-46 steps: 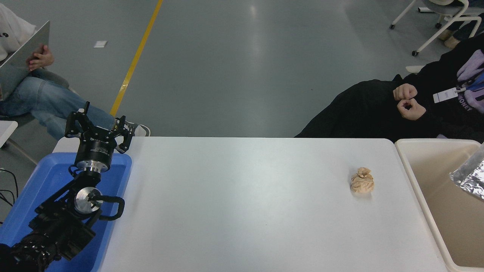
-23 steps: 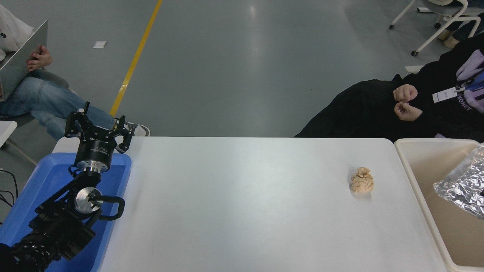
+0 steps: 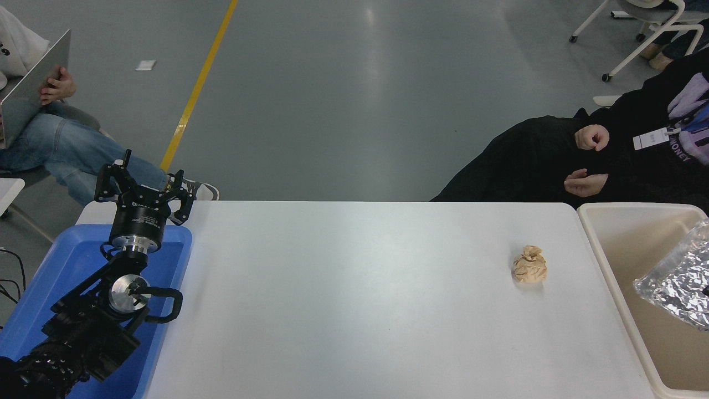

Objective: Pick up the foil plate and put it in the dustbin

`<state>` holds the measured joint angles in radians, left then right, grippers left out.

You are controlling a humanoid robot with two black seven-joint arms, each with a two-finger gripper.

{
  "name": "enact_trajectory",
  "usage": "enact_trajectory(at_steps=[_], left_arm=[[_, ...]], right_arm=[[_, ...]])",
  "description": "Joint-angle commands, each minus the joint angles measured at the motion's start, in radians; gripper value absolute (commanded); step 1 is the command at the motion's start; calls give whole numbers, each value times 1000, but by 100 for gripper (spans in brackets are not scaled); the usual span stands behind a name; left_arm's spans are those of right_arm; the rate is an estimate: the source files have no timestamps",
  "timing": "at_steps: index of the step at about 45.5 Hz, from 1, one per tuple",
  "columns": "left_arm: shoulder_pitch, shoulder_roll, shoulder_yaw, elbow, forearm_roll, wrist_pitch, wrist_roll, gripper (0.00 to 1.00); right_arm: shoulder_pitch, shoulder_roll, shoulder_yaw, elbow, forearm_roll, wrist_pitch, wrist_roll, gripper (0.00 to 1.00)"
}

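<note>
While left pincer point(image 3: 145, 185) spread, parked above blue tray point(image 3: 61, 266), foil plate point(image 3: 676, 280) over dustbin point(image 3: 615, 260); right pincer unseen.

Foil plate point(image 3: 677, 280) showing crinkled, shiny silver metal, glinting over dustbin's right edge. Dustbin point(image 3: 615, 266) looking like smooth cream plastic, walls matt. Paper ball point(image 3: 529, 264) appearing brown, crumpled, rough, sitting near bench's right edge. Bench point(image 3: 354, 299) showing smooth white top, reflecting faintly. Blue tray point(image 3: 66, 266) at left edge looking like glossy plastic.
</note>
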<state>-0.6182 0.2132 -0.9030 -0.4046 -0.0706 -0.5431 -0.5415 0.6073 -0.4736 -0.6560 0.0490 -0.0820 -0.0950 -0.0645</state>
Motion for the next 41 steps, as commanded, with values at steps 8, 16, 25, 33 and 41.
enact_trajectory(at_steps=[8,16,25,33,41], left_arm=[[0,0,-1,0,0,0,0,99],[0,0,-1,0,0,0,0,99],[0,0,-1,0,0,0,0,99],[0,0,1,0,0,0,0,99],[0,0,1,0,0,0,0,99]], right_arm=[[135,-135,1,211,1,-34,3,93],[345,-302,-43,514,-2,-34,2,94],[658,-361,-327,779,1,-19,3,100],[958,-352,-583,1001,1,14,5,100],[1187,-330,-669,1117,-1,246,5,100]])
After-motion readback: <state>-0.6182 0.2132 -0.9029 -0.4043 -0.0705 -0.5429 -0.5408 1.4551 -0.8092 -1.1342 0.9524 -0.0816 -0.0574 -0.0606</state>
